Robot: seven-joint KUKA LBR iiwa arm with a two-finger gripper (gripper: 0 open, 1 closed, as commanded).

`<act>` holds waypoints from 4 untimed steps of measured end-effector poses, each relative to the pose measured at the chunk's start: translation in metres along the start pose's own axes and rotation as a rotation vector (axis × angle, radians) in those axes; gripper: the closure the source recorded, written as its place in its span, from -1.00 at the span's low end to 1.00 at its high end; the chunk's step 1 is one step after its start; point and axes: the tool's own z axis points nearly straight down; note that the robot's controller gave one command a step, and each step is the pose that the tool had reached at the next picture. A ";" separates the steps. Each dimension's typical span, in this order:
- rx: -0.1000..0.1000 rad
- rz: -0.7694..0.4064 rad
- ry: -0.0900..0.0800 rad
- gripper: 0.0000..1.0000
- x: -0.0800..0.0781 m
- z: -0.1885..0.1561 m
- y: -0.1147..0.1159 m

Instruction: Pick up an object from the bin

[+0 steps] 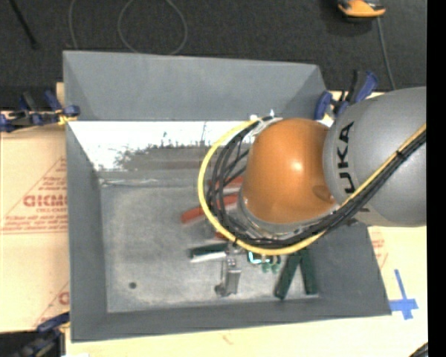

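We see the gripper [229,276] low in the bin [134,229], reaching out from under the arm's orange cover [286,171] and its loop of cables [208,192], close to the middle of the near wall. We cannot tell whether the claw is apart or together, and we see nothing clamped in it. The nearest thing is a pale bar [208,255] with a dark end, lying flat on the floor just beside the gripper on the side away from the arm; we take it as the likeliest pick. To do this step well, we judge that the claw should straddle the bar across its narrow width, go down until it nearly meets the floor, close, and then lift straight up. A red stick [193,216] lies further toward the far wall, partly under the cables. A small teal piece [267,266] sits beside the gripper toward the right wall, and two dark green strips [291,275] lean together near the near right corner. The left third of the floor is bare.
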 end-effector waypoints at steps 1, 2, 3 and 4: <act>0.002 -0.029 -0.017 -1.00 -0.043 0.126 -0.062; 0.000 -0.027 -0.020 1.00 -0.044 0.122 -0.060; -0.001 -0.027 -0.010 -1.00 -0.041 0.125 -0.059; -0.001 -0.025 -0.010 1.00 -0.041 0.124 -0.059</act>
